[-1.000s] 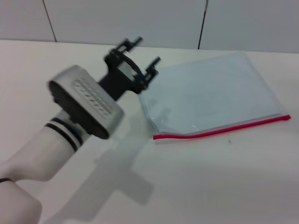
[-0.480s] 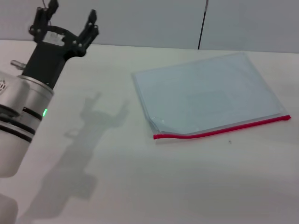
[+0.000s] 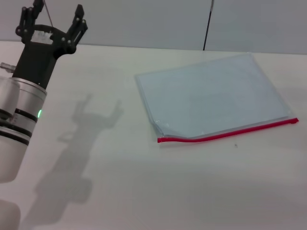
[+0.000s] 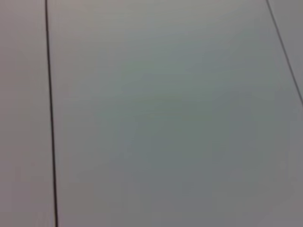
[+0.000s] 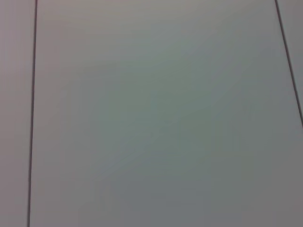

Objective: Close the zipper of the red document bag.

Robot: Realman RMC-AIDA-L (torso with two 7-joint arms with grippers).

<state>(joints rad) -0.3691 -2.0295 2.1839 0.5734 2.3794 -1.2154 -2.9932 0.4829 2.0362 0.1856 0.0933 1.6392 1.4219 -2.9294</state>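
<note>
The red document bag (image 3: 213, 96) lies flat on the white table, right of centre in the head view: a pale blue-grey translucent pouch. Its zipper (image 3: 230, 131) is the thin red strip along the near long edge; near the left end the pouch's edge lifts slightly, and I cannot make out the slider tab. My left gripper (image 3: 52, 19) is raised at the far left, well away from the bag, open and holding nothing. The right gripper is out of view. Both wrist views show only a plain grey panelled wall.
The white table (image 3: 144, 182) stretches around the bag. A grey panelled wall (image 3: 144, 19) with dark seams runs behind the table's far edge. The left arm's shadow (image 3: 81, 139) falls on the table left of the bag.
The left arm has swung away from the bag's left edge to the far left and risen; in the last half second it drifted slightly further left. The bag has not moved.
</note>
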